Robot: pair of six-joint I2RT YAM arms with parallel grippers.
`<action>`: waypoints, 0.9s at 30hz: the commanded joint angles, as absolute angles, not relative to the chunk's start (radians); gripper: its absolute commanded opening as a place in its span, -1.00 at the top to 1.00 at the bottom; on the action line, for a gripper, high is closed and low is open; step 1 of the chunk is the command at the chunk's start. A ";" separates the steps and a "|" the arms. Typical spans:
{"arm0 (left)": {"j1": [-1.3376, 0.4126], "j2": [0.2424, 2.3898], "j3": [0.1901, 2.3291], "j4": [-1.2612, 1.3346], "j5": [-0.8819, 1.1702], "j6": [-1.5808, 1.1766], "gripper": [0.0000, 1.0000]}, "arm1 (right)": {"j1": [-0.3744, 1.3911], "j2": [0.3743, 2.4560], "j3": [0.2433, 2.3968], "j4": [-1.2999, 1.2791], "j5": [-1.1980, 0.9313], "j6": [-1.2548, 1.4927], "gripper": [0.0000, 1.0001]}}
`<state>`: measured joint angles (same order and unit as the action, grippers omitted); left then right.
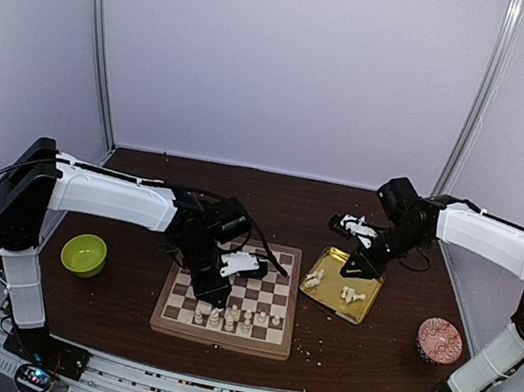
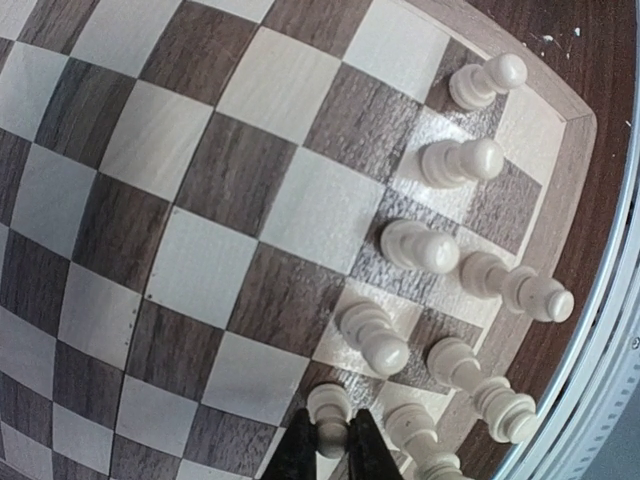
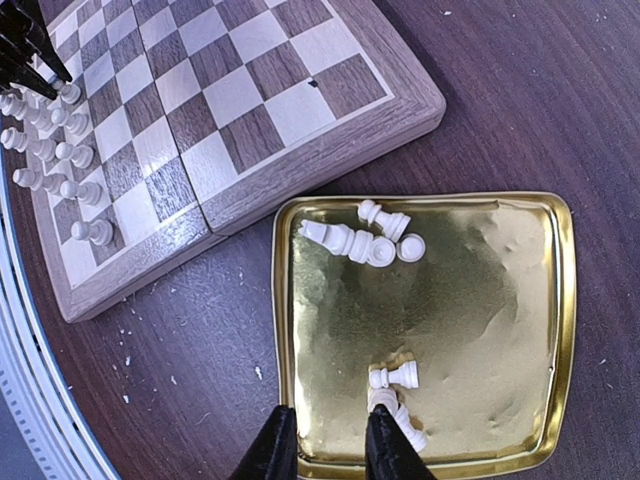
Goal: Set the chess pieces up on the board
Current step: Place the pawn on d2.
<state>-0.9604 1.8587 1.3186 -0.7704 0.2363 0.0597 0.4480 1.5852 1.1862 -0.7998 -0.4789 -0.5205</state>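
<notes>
the left gripper (image 2: 331, 420) is clenched on a cream pawn (image 2: 328, 400) down at the board (image 2: 200, 200). more chess pieces (image 2: 420, 245) stand upright just ahead and to its right, near the board's edge. the right gripper (image 3: 329, 412) hangs over the gold tray (image 3: 520, 300), jaws slightly parted and grasping nothing. loose pieces (image 3: 392, 376) lie just ahead of its fingertips.

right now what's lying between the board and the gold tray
Between the board and the tray there is only a thin strip of dark table with a few crumbs, seen best in the right wrist view.
</notes>
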 commanded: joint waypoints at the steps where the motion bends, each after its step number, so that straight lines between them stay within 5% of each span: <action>1: -0.968 1.864 1.328 -0.750 0.252 0.075 0.83 | 0.448 1.594 1.208 -0.815 -0.491 -0.526 0.53; 17: -0.970 1.865 1.322 -0.768 0.256 0.079 0.82 | 0.449 1.597 1.210 -0.818 -0.489 -0.528 0.53; 27: -0.971 1.868 1.334 -0.770 0.240 0.077 0.60 | 0.449 1.595 1.210 -0.822 -0.488 -0.527 0.53</action>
<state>-0.9642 1.8599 1.3186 -0.7723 0.2398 0.0662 0.4484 1.5917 1.1870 -0.8089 -0.4789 -0.5213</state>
